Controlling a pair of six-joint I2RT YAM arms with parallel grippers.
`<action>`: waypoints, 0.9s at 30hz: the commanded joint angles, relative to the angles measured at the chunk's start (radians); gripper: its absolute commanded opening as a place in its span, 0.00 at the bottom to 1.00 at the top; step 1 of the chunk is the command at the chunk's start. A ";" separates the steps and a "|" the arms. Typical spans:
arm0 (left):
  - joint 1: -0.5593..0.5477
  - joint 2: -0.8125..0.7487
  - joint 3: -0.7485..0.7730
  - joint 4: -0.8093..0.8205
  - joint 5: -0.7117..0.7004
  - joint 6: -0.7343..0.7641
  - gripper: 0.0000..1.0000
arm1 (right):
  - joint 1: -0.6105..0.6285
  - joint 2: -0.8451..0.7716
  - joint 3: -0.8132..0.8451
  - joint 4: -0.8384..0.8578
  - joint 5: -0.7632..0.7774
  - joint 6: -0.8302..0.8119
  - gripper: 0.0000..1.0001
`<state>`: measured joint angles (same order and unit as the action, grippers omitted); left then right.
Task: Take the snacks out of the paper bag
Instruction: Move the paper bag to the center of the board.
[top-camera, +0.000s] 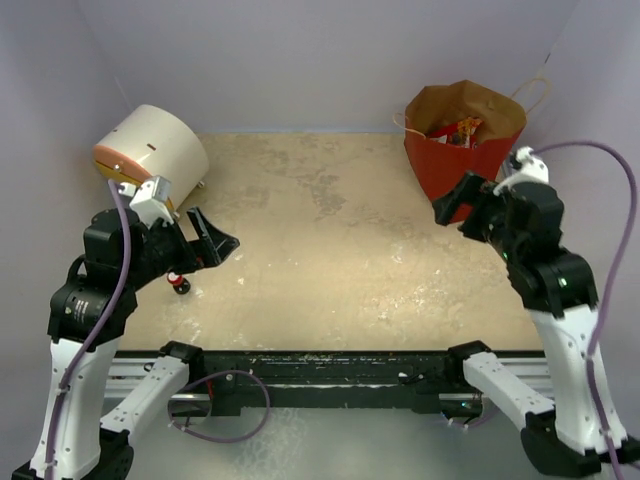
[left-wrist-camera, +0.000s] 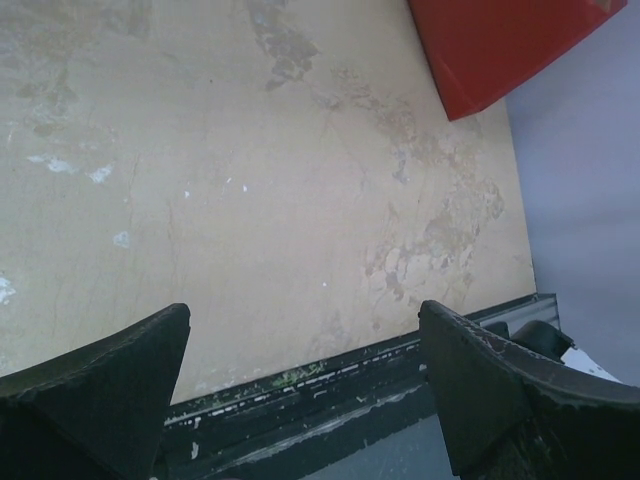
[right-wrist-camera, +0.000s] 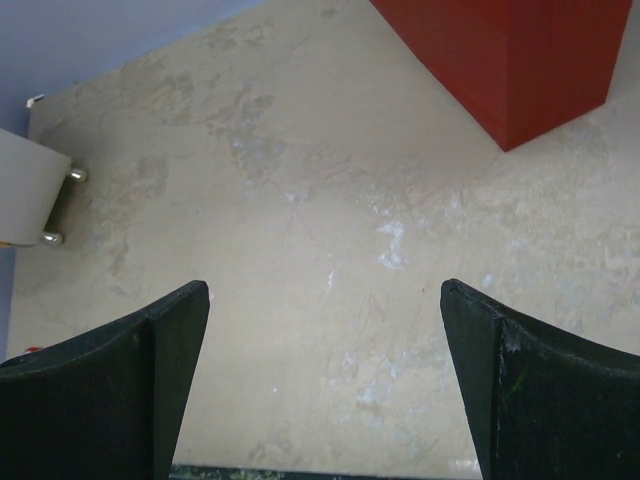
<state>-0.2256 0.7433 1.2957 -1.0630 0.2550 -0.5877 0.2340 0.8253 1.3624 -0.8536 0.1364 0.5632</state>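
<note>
Two grippers, both with jaws spread wide and nothing between them, were what I had on screen. The left gripper (top-camera: 212, 240) hung over the left side of the table (top-camera: 330, 250). The right gripper (top-camera: 462, 203) hovered just in front of the paper bag (top-camera: 445, 160), apart from it.

The bag stood upright in the far right corner, red outside and brown inside, with its mouth open and a thin string handle (top-camera: 535, 95) looping off its right edge. The snacks (top-camera: 462, 130) sat inside it, showing as a cluster of red, yellow and dark wrappers. Whatever print they carried was too small for me to read, and the bag's red faces showed plain in both wrist views.

A white drum (top-camera: 160, 145) with an orange end lay on its side at the far left, right behind the left arm. A small red object (top-camera: 180, 285) sat on the table beneath that arm; I could not tell what it was.
</note>
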 joint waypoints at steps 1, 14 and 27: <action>-0.005 0.043 0.023 0.171 -0.056 -0.022 0.99 | -0.005 0.157 0.006 0.272 0.023 -0.164 1.00; -0.006 0.354 0.138 0.479 -0.129 0.255 0.99 | -0.007 0.606 0.165 0.646 0.071 -0.757 0.95; -0.006 0.566 0.211 0.502 -0.315 0.255 0.99 | -0.002 0.807 0.134 0.895 -0.016 -1.221 0.78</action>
<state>-0.2298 1.2827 1.4364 -0.6147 -0.0357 -0.3256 0.2333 1.5730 1.4406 -0.0299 0.1619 -0.5022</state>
